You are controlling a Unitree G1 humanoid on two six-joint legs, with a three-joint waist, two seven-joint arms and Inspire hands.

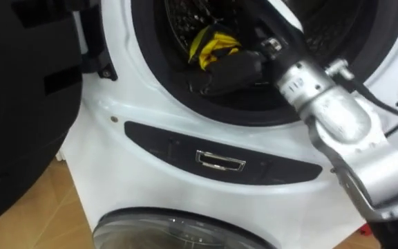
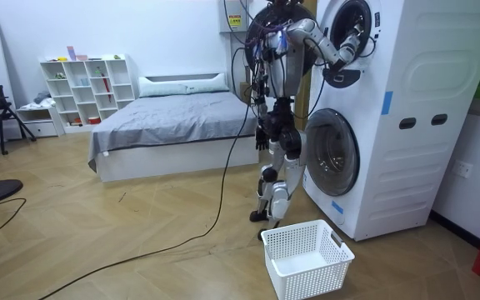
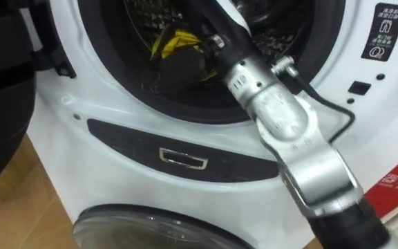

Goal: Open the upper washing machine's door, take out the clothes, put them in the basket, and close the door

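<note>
Right robot hand (image 1: 230, 69) sits inside the drum (image 1: 178, 14), with the yellow-and-black cloth (image 1: 213, 45) just above its fingers (clasped or not, I cannot tell). A shallow hold could let the cloth catch on the door seal (image 1: 147, 66) and drop. Left robot hand (image 2: 262, 136) hangs down.

Washing machine (image 2: 407, 125), basket (image 2: 302, 279) on wooden floor (image 2: 98, 217)
</note>
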